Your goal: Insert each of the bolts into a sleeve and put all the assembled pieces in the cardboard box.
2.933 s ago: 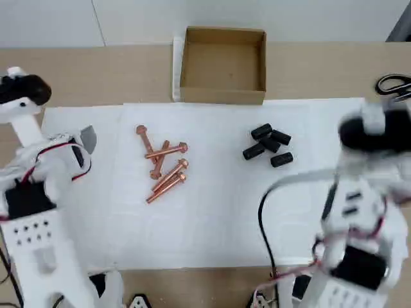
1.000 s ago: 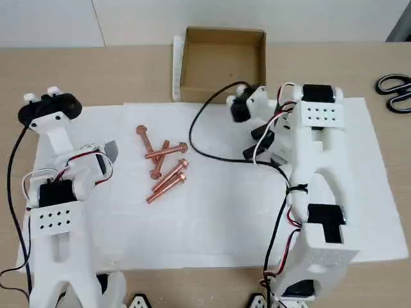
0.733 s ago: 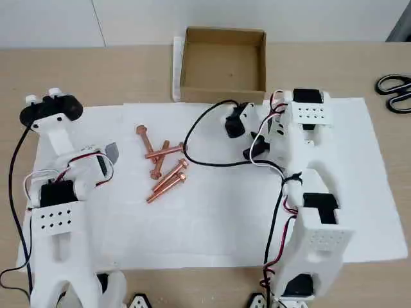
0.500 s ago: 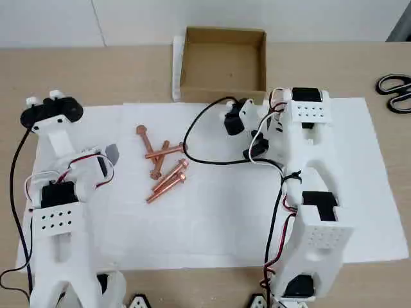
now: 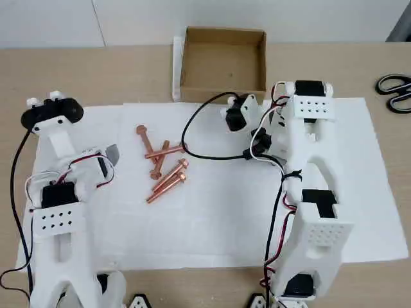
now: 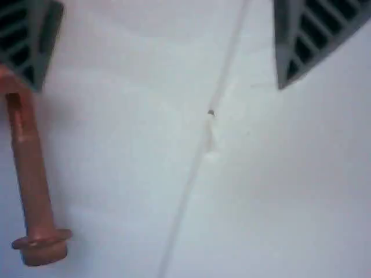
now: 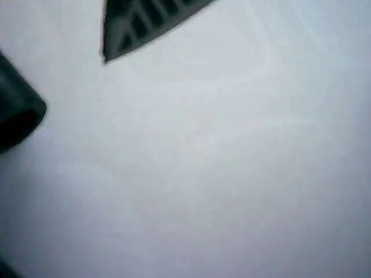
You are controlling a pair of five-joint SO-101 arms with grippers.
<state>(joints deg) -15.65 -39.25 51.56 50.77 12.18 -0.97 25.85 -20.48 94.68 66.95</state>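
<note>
Gaping left jaws beside a bolt (image 6: 29, 168)

A black sleeve (image 7: 17, 119) lies on white paper (image 7: 232, 174) at the frame's edge, near a dark ribbed fingertip (image 7: 145, 26) but clear of it.

A light wooden table (image 5: 96, 74) carries 1 large white sheet (image 5: 212, 218) across its middle. At the sheet's far edge sits 1 open cardboard box (image 5: 223, 95), with a white strip (image 5: 176, 67) just beside it. Black-handled scissors (image 5: 395, 85) lie by the table's right edge.
</note>
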